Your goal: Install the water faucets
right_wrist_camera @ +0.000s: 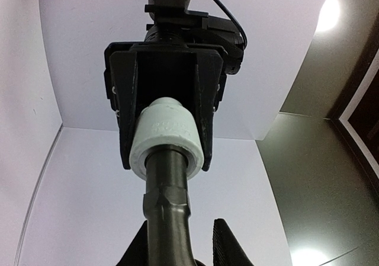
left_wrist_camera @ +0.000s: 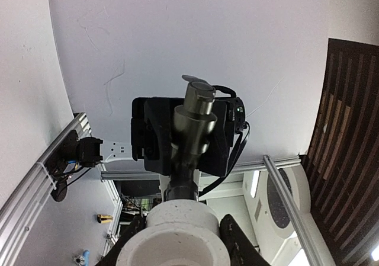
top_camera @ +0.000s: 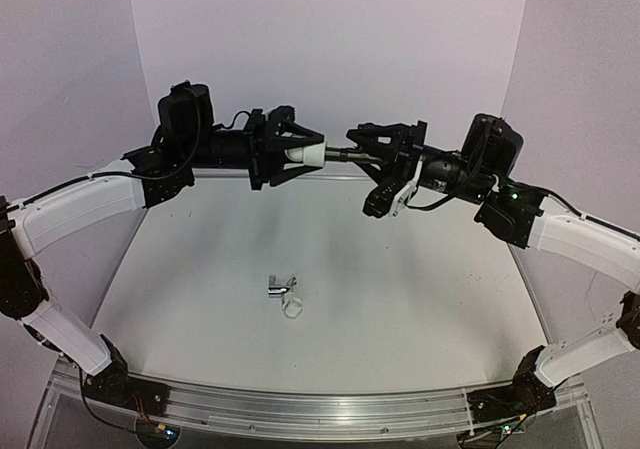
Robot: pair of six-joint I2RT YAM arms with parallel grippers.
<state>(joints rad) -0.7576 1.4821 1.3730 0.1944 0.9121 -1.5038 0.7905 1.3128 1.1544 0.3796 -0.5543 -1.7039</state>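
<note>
High over the back of the table, my left gripper (top_camera: 297, 155) is shut on a white elbow pipe fitting (top_camera: 309, 155). A shiny dark grey water faucet (top_camera: 345, 154) has its stem seated in that fitting's open end. My right gripper (top_camera: 368, 151) is shut on the faucet's body from the other side. The left wrist view has the fitting (left_wrist_camera: 177, 233) between my left gripper (left_wrist_camera: 180, 245) fingers and the faucet (left_wrist_camera: 194, 127) rising beyond it. In the right wrist view the faucet (right_wrist_camera: 169, 212) runs out of my right gripper (right_wrist_camera: 180, 245) into the fitting (right_wrist_camera: 169, 137). A chrome faucet (top_camera: 280, 284) lies on the table.
A small white ring (top_camera: 293, 307) lies on the white table (top_camera: 420, 309), just in front of the chrome faucet. White walls close in the back and both sides. An aluminium rail (top_camera: 320, 409) runs along the near edge between the arm bases.
</note>
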